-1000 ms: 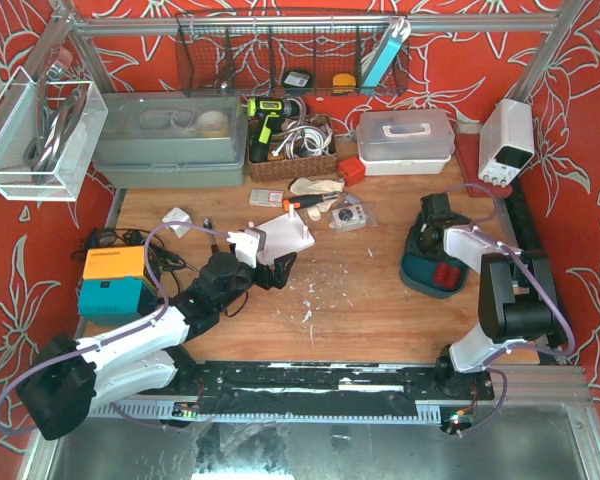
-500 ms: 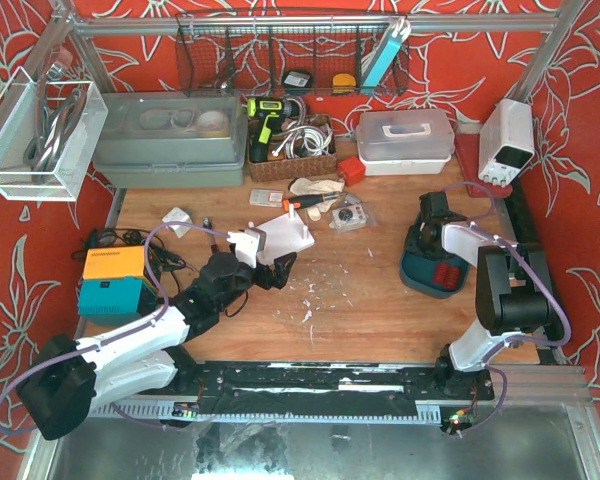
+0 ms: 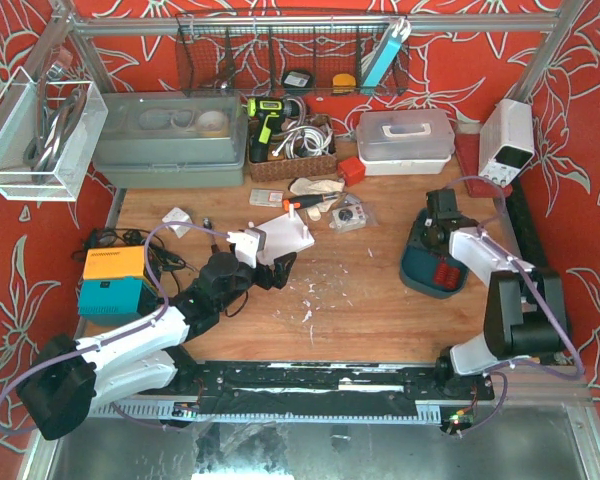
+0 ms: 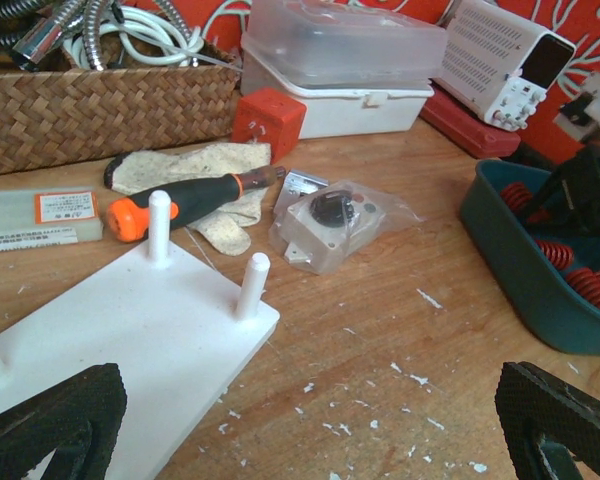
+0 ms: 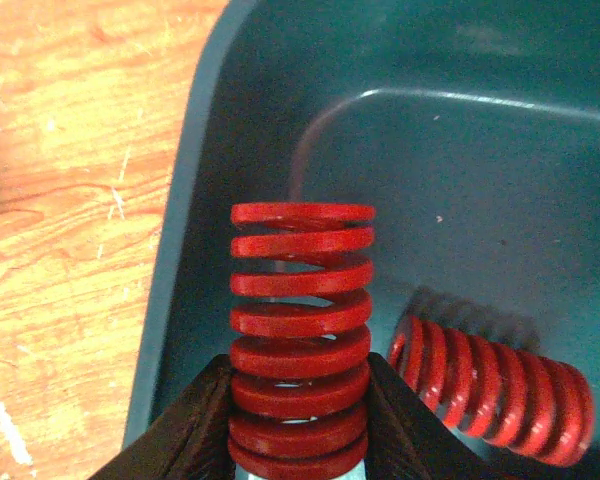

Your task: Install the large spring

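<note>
Here, the landmark is a flat white plastic plate with round white pegs standing up from it. It lies on the wooden table and is the likely seat for the spring.

Well to the right of the plate sits a dark teal plastic bin. The right gripper hangs over this bin, on the side toward the plate. Its two black fingers are clamped on the lower coils of a large red coil spring. Most of the coils stick out free beyond the fingertips. That grip probably leaves the open far end clear to slide down over a peg. A second red spring lies on its side on the bin floor, just beside the held one.

The left gripper waits at the near edge of the plate with its fingers spread wide, holding nothing. Its left pad overlaps the plate's near corner in the wrist view, though contact cannot be confirmed. It seems placed there to steady the plate during the fit.

The spring looks picked but not yet carried. Next it must cross the table to the plate and line up over a peg.
</note>
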`<control>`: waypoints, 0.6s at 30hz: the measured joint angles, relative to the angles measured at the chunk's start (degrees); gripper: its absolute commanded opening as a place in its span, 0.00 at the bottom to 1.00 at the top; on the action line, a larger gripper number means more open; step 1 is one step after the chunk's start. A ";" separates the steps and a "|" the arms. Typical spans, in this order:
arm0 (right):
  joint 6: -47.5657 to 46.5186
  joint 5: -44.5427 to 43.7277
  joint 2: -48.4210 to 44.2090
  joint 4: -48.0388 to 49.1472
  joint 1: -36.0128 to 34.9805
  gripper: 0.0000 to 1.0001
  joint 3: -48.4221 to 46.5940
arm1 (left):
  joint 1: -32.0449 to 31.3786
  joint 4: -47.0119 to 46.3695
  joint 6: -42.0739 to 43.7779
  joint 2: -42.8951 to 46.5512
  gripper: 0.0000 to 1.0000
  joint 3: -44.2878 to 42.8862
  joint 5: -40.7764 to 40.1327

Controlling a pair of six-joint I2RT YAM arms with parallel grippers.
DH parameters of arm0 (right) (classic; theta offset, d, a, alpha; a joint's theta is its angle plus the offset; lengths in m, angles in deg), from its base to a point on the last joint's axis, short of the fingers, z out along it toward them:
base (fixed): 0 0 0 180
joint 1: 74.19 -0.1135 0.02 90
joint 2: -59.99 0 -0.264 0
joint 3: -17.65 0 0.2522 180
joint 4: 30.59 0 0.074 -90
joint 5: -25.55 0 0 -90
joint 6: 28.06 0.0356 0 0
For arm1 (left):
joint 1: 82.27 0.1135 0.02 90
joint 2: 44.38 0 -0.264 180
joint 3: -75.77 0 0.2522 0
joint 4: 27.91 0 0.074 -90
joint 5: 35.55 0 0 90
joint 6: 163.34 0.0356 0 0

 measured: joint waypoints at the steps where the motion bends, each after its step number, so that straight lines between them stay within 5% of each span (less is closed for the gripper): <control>1: -0.02 -0.39 -1.18 -0.07 -0.11 0.13 0.28 | 0.00 0.00 -0.02 0.00 1.00 0.00 -0.07; 10: -0.94 -2.97 -13.46 -0.90 -3.87 0.08 1.38 | 0.00 0.46 -1.09 0.00 1.00 0.00 -3.17; 18: -3.96 -3.21 -23.89 4.11 -17.14 0.05 3.74 | 0.00 0.28 -3.06 -1.79 0.96 -0.02 -3.98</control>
